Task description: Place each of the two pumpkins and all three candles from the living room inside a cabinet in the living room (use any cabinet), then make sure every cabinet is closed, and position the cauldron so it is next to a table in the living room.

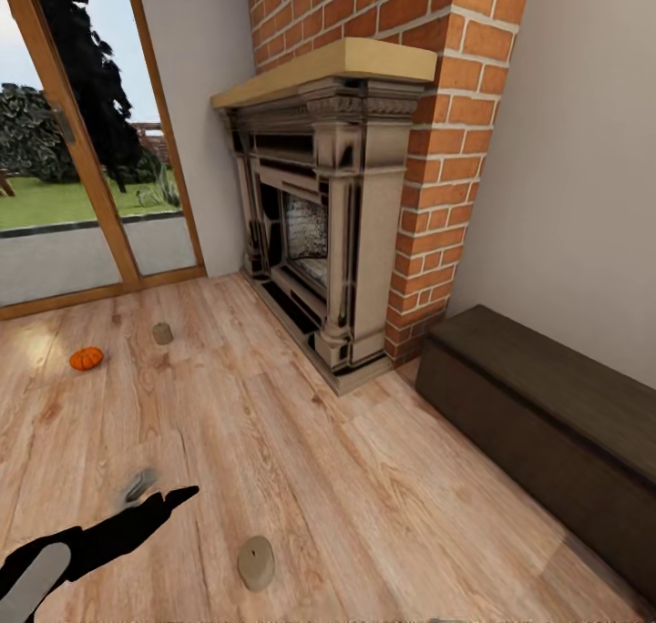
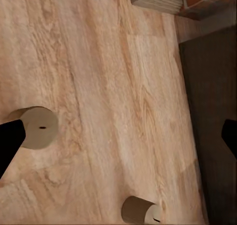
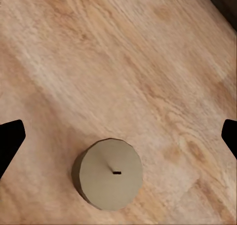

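On open floor (image 1: 301,459), a candle (image 3: 108,180) sits under the right gripper (image 3: 118,136) (wide open, empty); left gripper (image 2: 118,136) likewise.

Cabinet (image 1: 547,413) cut by frame edge, left hand (image 1: 150,495) blurred (grip unreadable), lower candle (image 2: 140,211) cropped
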